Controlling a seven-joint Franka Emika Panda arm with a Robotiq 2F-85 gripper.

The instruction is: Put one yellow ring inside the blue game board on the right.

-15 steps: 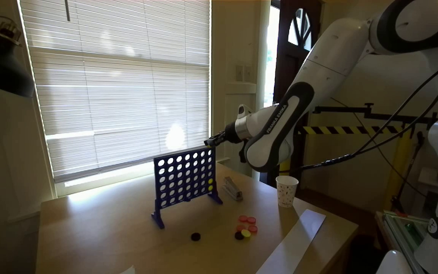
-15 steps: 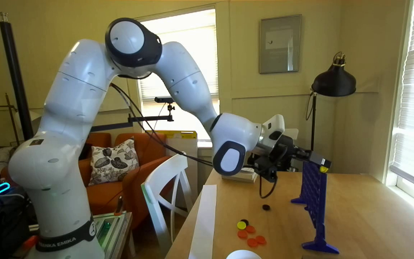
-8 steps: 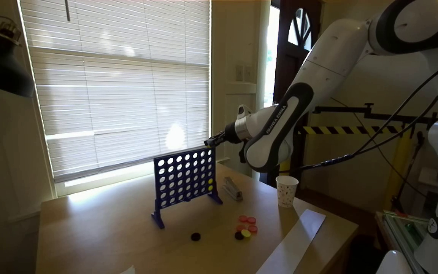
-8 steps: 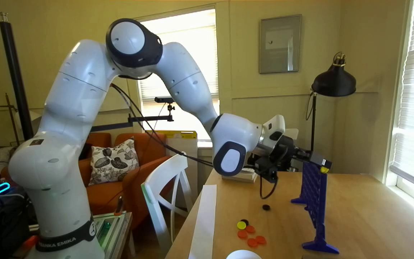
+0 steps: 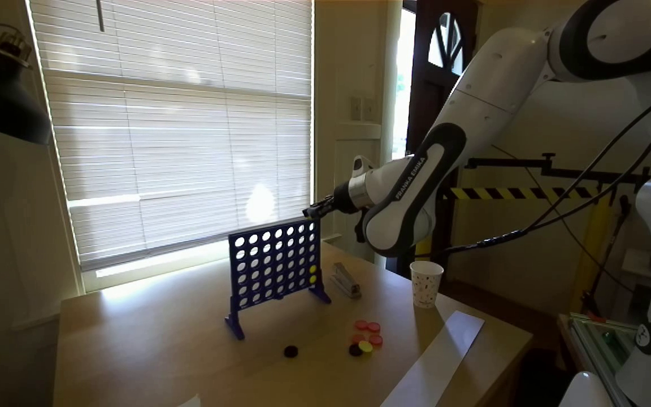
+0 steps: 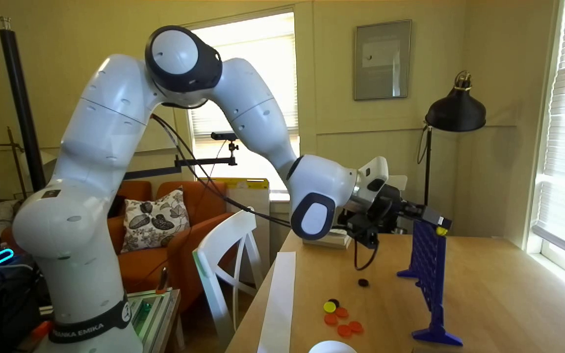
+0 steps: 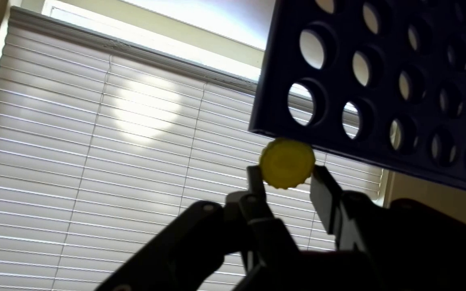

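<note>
My pincer (image 7: 288, 173), part-closed, grips the yellow ring (image 7: 286, 161) by its rim: right, I judge, for something light, stiff, perhaps slippery. It's at the top edge of the blue game board (image 7: 383, 102). An exterior view shows two yellow tokens (image 5: 313, 269) in the end column; my wrist view doesn't

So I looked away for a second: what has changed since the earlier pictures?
Nothing has clearly moved: any shift of the gripper is too slight to give a direction. It holds the yellow ring at the top edge of the blue game board, as before; nothing was taken or let go. The board, red tokens and white cup stayed put.
</note>
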